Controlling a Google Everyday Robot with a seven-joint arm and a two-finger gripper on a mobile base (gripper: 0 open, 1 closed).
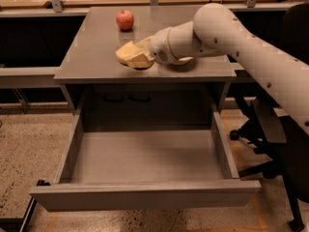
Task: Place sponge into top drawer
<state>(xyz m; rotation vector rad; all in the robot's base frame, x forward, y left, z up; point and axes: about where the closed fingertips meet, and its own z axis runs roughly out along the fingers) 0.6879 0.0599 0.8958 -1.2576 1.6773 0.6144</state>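
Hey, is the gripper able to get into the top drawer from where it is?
Probably yes: the gripper, holding the sponge above the cabinet top, sits near its front edge, and the top drawer stands pulled out below with nothing in it.
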